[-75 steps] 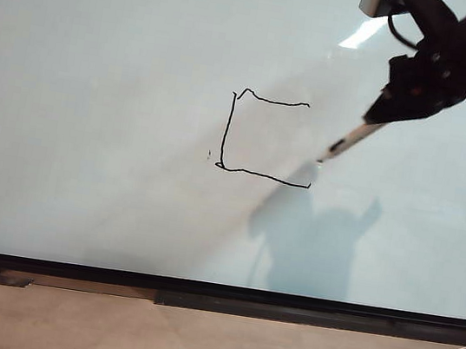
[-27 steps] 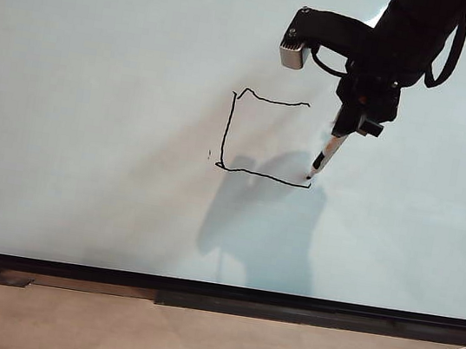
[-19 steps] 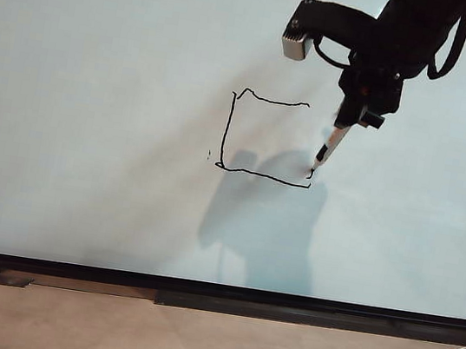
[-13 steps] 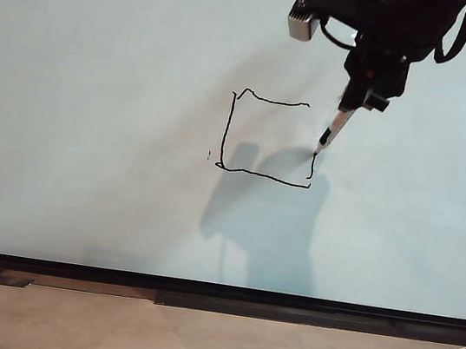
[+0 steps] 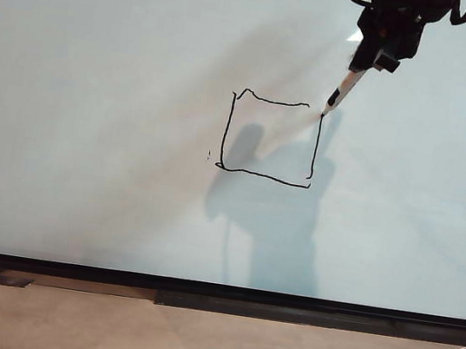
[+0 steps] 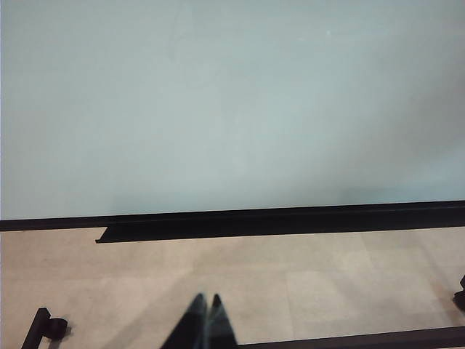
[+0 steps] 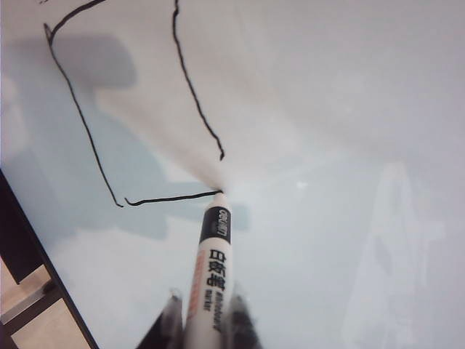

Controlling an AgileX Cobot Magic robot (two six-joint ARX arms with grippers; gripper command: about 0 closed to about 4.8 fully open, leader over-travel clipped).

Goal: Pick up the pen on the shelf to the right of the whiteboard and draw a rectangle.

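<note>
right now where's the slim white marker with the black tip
In the exterior view the slim white marker is upper right, held by the right claw, its tip at the top right corner of the hand-drawn black rectangle.

The pen (image 5: 342, 93) is a slim white marker with a dark band near its black tip, printed lettering along the barrel; it slants down and leftward, its tip touching the whiteboard (image 5: 92, 118) at the rectangle's upper right corner. The whiteboard is large, glossy, pale grey-white, with a thin black frame. The rectangle (image 5: 270, 136) is a wobbly black outline, nearly square, with a small gap at that upper right corner.
</note>
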